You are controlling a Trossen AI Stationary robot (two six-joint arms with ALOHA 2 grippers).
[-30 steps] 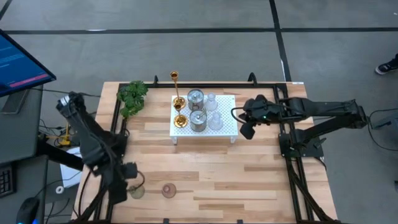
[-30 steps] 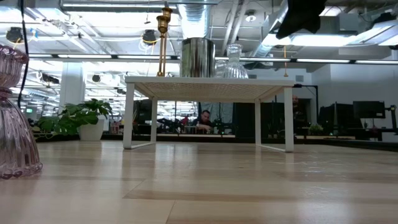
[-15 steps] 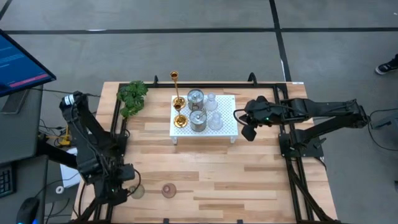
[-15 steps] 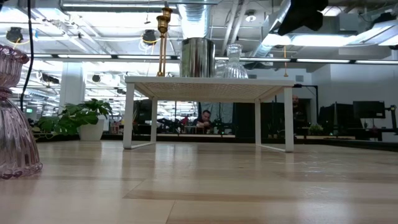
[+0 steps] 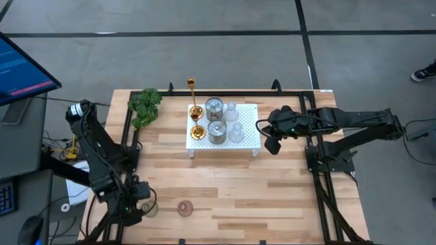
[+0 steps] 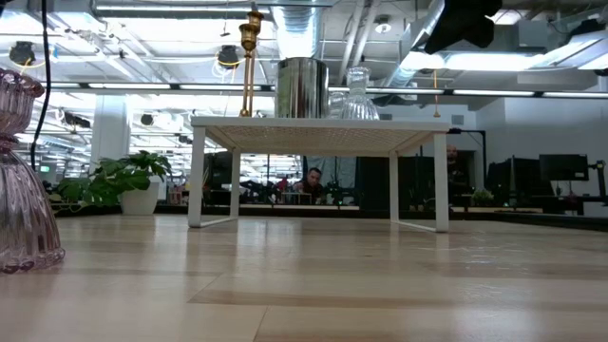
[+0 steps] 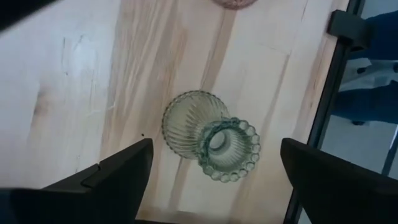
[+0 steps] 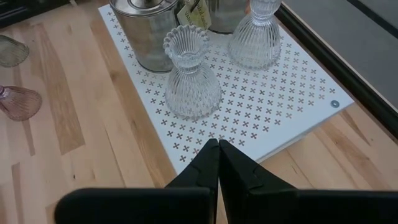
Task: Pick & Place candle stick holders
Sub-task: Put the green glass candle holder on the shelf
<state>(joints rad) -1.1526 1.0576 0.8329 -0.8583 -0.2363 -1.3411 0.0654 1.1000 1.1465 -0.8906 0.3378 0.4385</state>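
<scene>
The greenish glass candle stick holder [image 7: 211,138] stands upright on the wood table near its near left corner [image 5: 151,210]. My left gripper [image 7: 216,152] hangs open above it, one finger on either side, touching nothing. A pinkish holder [image 5: 184,207] stands just to its right and shows large in the low view [image 6: 21,180]. Gold holders [image 5: 196,116], silvery cups [image 5: 216,129] and clear glass holders [image 8: 189,74] stand on the white perforated stand [image 5: 248,139]. My right gripper [image 8: 217,158] is shut, in the air off the stand's right end [image 5: 271,141].
A green leafy plant [image 5: 144,105] sits at the far left. The table's black frame rail [image 7: 323,106] runs close beside the greenish holder. Bare wood lies between the stand and the near edge [image 5: 272,197].
My left gripper has come down and gone toward the table's near edge, tipping more steeply downward, until it hangs over the greenish holder. Its fingers have stayed open. The holders have not moved.
</scene>
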